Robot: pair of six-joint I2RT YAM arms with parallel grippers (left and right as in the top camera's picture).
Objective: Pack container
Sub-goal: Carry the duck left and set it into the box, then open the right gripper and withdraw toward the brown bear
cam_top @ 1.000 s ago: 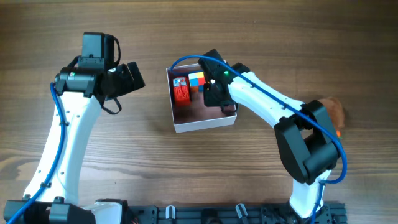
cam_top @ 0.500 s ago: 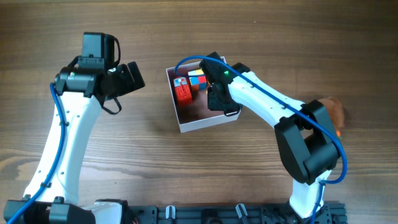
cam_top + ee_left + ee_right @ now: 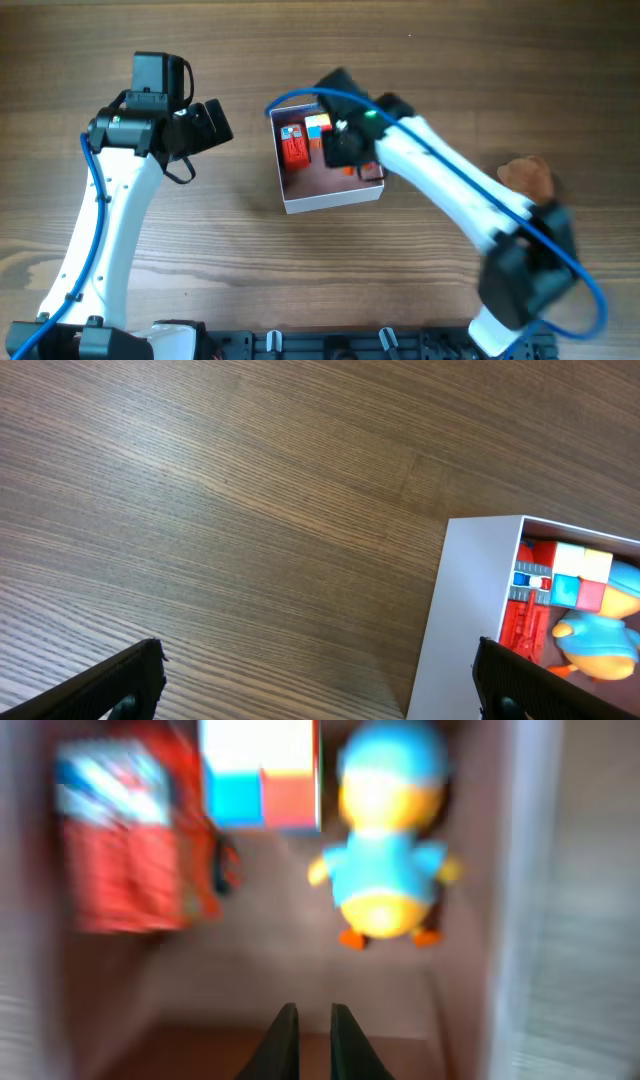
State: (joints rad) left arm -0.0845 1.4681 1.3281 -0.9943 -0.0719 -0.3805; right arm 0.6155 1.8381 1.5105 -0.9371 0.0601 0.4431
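Observation:
The container [image 3: 331, 201], a shallow white box with a dusty-pink inside, sits at the table's middle. It holds a red toy [image 3: 294, 147], a coloured cube [image 3: 318, 125] and a blue-and-yellow duck [image 3: 385, 840]. My right gripper [image 3: 310, 1020] hovers over the box's inside, behind the duck, with its fingers nearly together and nothing between them; it also shows in the overhead view [image 3: 336, 146]. My left gripper [image 3: 320, 690] is wide open and empty, left of the box's wall [image 3: 470, 620]. The right wrist view is blurred.
A brown furry object [image 3: 527, 178] lies on the wood table at the right, beside the right arm. In the left wrist view the red toy [image 3: 525, 625], cube [image 3: 580, 575] and duck [image 3: 600, 640] show inside the box's corner.
The right arm has swung, its elbow blurred and moved toward the lower right, and the box has turned slightly. The left arm has not moved.

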